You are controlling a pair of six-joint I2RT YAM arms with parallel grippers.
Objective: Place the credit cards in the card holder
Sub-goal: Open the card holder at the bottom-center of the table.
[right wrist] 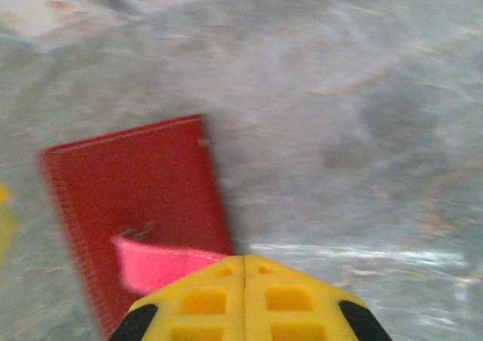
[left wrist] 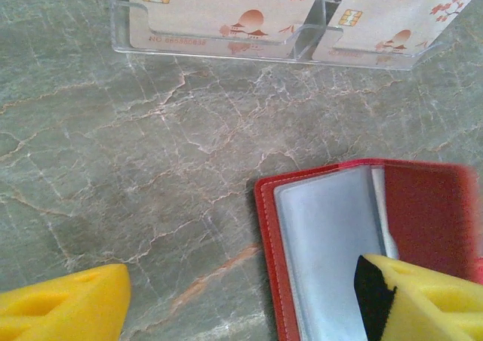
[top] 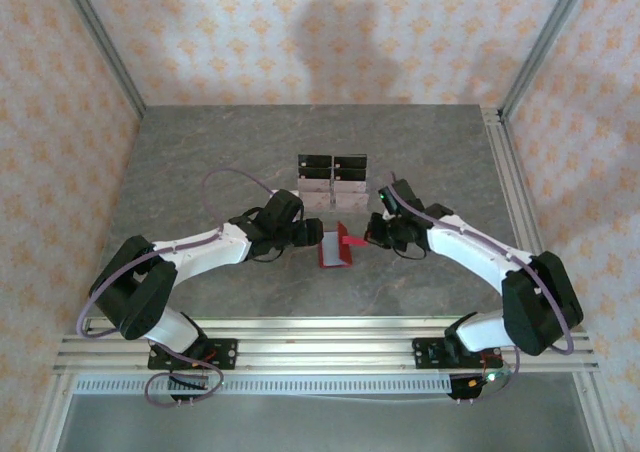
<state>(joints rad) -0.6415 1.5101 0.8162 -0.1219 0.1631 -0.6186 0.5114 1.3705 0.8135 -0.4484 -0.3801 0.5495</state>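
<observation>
The card holder [top: 333, 250], a red folding wallet, lies open on the grey marbled tabletop [top: 200, 172], between the two grippers. The credit cards [left wrist: 219, 13] sit beyond the card holder and apart from it, slotted in a clear plastic stand [top: 333, 177] with black ones at the back. The front ones are pale, with a gold chip and orange-red print, and one reads "VIP CARD".

The left gripper [left wrist: 245, 284] is at the card holder's open edge, with its jaws spread wide and gripping nothing. One yellow finger [left wrist: 68, 307] is over bare tabletop beside the card holder. The other is over its pale clear inner pocket [left wrist: 324, 243], and I cannot tell whether it touches.

The right gripper [right wrist: 245, 269] is just beside the card holder on the opposite side. Its yellow fingers are pressed together on the pink side tab [right wrist: 162, 264], which runs from the red cover into the fingertips.
</observation>
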